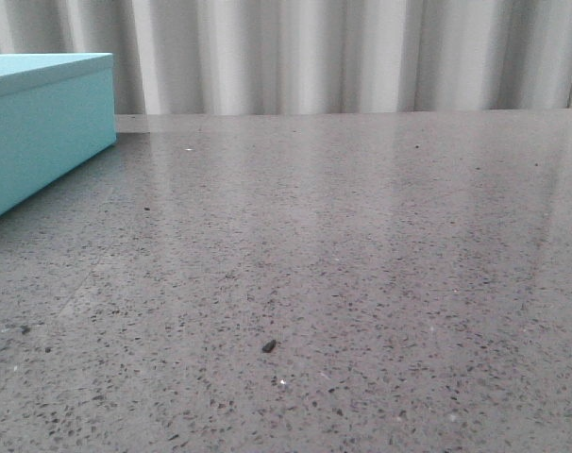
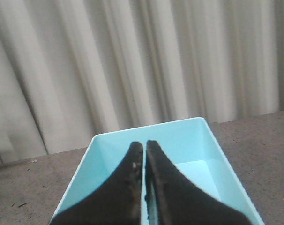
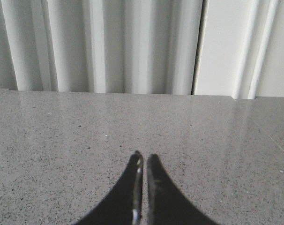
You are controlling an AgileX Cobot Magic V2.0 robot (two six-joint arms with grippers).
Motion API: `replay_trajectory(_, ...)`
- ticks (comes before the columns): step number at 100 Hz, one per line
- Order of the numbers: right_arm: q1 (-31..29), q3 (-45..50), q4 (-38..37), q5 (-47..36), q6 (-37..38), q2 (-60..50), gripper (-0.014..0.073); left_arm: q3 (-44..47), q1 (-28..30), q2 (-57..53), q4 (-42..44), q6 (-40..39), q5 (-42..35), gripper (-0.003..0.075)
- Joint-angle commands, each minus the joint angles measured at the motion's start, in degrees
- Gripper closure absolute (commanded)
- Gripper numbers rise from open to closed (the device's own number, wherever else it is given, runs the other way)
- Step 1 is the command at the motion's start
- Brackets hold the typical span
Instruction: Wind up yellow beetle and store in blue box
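The blue box (image 1: 41, 123) stands at the far left of the grey table, cut off by the edge of the front view. In the left wrist view the blue box (image 2: 179, 138) is open at the top and my left gripper (image 2: 144, 143) hangs over it, shut and empty. The part of the inside that shows is bare; the black fingers (image 2: 128, 187) hide the rest. My right gripper (image 3: 145, 155) is shut and empty above bare table. The yellow beetle is out of view in every frame. Neither gripper shows in the front view.
The speckled grey table (image 1: 361, 264) runs back to a pale pleated curtain (image 1: 343, 57). A small dark speck (image 1: 268, 346) lies on the table near the front middle.
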Motion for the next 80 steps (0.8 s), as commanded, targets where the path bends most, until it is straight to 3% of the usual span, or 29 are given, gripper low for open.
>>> replay_trajectory(1, 0.09, -1.39, -0.89, -5.25, -0.62, 0.69, 0.0654, 2.5, 0.07, -2.92, -2.76, 0.08, -7.73, 0.0741)
replay_trajectory(40, 0.09, -1.3, -0.89, -0.83, -0.62, -2.53, 0.0654, 13.95, 0.07, -26.04, -5.54, 0.16, -7.34, 0.0741)
replay_trajectory(62, 0.09, -0.59, -0.89, -0.04, -0.62, -4.37, 0.0654, 14.41, 0.07, -25.14, -5.54, 0.16, -5.43, 0.0741)
replay_trajectory(80, 0.09, 2.64, -0.77, -5.58, -0.52, -4.37, 0.0654, 14.41, 0.07, -25.14, -5.54, 0.16, -4.91, 0.0741)
